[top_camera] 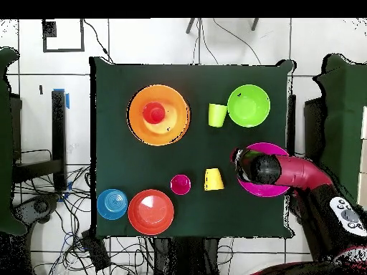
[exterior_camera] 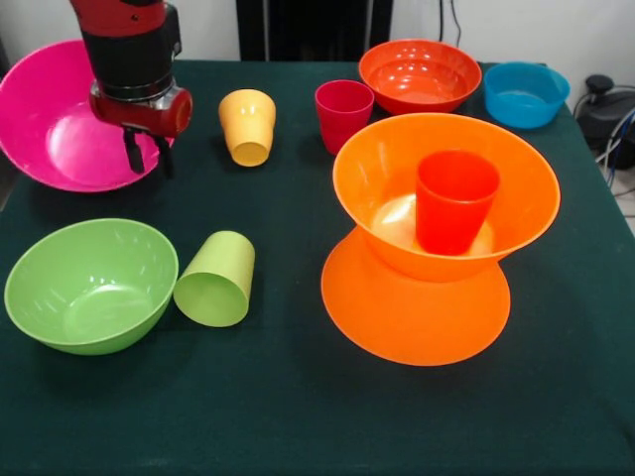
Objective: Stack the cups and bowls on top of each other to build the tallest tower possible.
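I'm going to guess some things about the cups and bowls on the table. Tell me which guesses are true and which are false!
1. The red-orange cup stands upright inside the top orange bowl. True.
2. The lime green cup stands upright. False: it lies on its side beside the lime green bowl.
3. The gripper is over the pink bowl. True.
4. The blue bowl sits on the tower. False: it rests on the table next to the round red-orange bowl.
5. The pink bowl is already on top of the tower. False: it sits on the table.
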Tool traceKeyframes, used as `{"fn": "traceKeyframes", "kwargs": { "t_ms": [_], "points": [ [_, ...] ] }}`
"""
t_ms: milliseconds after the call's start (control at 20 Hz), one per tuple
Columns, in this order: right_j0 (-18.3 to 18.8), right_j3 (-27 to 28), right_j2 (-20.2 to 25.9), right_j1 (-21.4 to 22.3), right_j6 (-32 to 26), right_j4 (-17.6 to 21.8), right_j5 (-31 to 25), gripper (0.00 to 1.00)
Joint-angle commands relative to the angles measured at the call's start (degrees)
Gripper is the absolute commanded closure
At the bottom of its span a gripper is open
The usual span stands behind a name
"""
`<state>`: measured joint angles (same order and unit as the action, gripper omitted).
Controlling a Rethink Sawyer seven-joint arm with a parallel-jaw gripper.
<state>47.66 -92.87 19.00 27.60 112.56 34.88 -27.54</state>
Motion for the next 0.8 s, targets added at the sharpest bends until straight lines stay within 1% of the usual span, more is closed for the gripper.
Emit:
{"fn": "traceKeyframes", "kwargs": {
  "t_ms": [50, 250, 300, 400, 500, 650, 800],
  "points": [
    [-8.7, 3.2, -7.3, 1.4, -0.6, 9.0, -2.1, 1.0],
    [-8.1, 3.4, -6.7, 0.9, -2.4, 8.0, -2.3, 1.0],
    [-7.4, 3.3, -6.1, 0.5, -3.3, 7.5, -2.0, 1.0],
    [-4.9, 2.5, -3.6, -0.7, -6.0, 6.2, -1.4, 1.0],
    [-3.6, 2.2, -2.2, -1.5, -7.1, 5.5, -1.3, 1.0],
    [-4.7, 2.5, -3.1, -1.3, -5.8, 5.9, -1.7, 1.0],
    [-6.3, 2.8, -4.6, 0.1, -4.7, 6.4, -2.8, 1.0]
  ]
}}
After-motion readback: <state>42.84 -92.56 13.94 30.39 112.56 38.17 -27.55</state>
